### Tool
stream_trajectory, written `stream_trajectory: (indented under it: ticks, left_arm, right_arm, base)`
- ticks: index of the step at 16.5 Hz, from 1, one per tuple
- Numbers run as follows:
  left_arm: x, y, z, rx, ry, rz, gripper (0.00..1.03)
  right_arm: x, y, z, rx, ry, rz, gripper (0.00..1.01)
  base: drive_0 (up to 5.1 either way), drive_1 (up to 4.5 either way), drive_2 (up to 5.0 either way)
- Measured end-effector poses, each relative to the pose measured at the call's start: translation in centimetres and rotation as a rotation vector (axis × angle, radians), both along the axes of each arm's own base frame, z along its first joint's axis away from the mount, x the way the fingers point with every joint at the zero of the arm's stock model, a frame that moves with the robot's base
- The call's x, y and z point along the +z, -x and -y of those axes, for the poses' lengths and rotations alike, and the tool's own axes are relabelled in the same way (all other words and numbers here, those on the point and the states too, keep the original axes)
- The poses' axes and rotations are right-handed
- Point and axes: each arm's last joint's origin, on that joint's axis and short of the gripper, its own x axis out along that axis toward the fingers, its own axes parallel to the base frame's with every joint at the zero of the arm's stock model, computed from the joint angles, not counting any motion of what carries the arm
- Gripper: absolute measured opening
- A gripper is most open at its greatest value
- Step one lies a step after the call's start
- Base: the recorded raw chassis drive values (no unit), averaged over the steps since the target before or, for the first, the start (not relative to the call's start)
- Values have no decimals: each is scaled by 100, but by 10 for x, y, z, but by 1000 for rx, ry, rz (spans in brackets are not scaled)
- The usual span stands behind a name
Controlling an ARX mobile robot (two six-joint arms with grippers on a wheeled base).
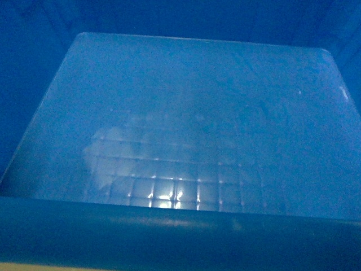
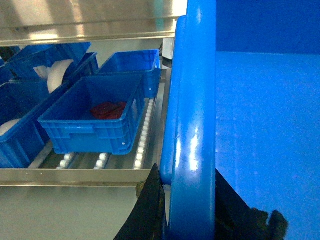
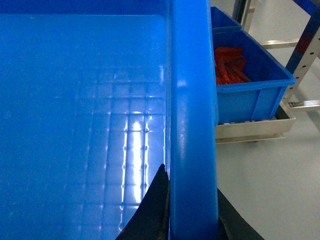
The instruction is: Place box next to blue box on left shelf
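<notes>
The box (image 1: 186, 130), a large open-top blue crate, fills the head view with its glossy gridded floor. Its left rim (image 2: 192, 125) runs up the left wrist view, and my left gripper (image 2: 187, 172) is shut on it, one black finger (image 2: 147, 210) on each side. Its right rim (image 3: 192, 100) is clamped the same way by my right gripper (image 3: 190, 180). The blue box (image 2: 90, 125), holding something red, sits on the left shelf's (image 2: 70, 176) rollers, to the left of the held crate. A strip of bare rollers (image 2: 142, 140) lies between them.
More blue boxes stand behind (image 2: 132, 65) and left (image 2: 20, 125) of that one, under a steel upper shelf (image 2: 90, 20). In the right wrist view another blue box with red parts (image 3: 250, 80) rests on a low steel rack (image 3: 255, 127) over grey floor (image 3: 270, 190).
</notes>
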Motion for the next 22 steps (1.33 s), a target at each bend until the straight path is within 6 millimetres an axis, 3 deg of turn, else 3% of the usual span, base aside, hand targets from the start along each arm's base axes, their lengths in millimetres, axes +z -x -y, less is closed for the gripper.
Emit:
stream_trajectory:
  ticks: [22]
  left_arm:
    - [0,0,0,-2,-1,-1,14]
  right_arm:
    - [-1,0,0,0,0,-2,9]
  base:
    - [0,0,0]
